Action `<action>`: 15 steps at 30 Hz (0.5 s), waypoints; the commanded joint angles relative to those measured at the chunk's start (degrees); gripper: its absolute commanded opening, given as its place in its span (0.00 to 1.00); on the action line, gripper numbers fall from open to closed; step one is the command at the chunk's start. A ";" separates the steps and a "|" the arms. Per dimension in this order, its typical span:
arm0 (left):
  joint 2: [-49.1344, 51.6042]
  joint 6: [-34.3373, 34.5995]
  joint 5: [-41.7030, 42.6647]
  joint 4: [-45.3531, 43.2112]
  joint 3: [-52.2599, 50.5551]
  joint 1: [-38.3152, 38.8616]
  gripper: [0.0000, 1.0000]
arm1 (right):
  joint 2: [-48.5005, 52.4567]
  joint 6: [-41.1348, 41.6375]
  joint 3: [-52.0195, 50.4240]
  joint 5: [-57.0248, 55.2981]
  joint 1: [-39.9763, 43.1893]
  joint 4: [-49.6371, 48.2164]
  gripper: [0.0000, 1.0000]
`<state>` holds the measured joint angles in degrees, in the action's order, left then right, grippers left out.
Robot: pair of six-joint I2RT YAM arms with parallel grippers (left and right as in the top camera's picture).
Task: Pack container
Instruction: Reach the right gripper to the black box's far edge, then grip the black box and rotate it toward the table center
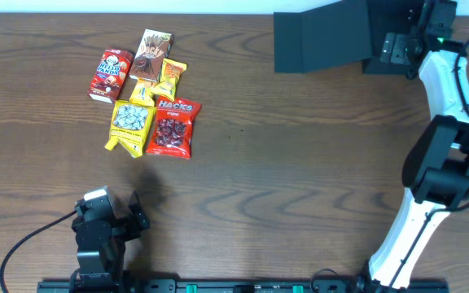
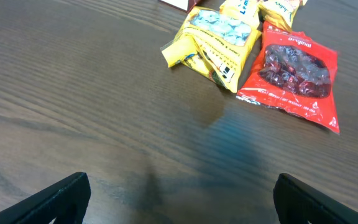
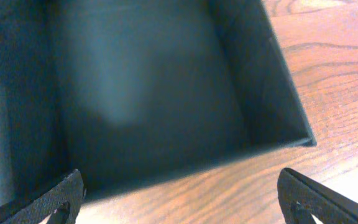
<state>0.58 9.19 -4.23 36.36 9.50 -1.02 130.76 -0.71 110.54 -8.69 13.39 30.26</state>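
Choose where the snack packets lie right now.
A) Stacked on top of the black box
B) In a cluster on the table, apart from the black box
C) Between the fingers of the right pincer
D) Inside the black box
B: the snack packets lie clustered on the table, well apart from the black box.

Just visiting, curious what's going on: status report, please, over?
Both open, empty: left gripper near snack packets, right gripper at container. Container open, no packets seen inside. Bare table between.
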 commanded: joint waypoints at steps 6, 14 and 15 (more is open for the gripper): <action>-0.37 0.66 0.26 0.02 -0.61 -0.04 0.95 | 3.72 4.35 1.42 0.11 0.68 -3.43 0.99; -0.37 0.66 0.26 0.02 -0.63 -0.04 0.95 | 3.85 4.28 1.42 1.62 0.61 2.89 0.91; -0.37 0.66 0.26 0.00 -0.63 -0.04 0.95 | 3.85 4.28 1.42 1.62 0.50 3.76 0.90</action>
<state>0.58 9.19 -4.23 36.34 9.50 -1.02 133.62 3.53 111.77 -7.66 13.80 31.68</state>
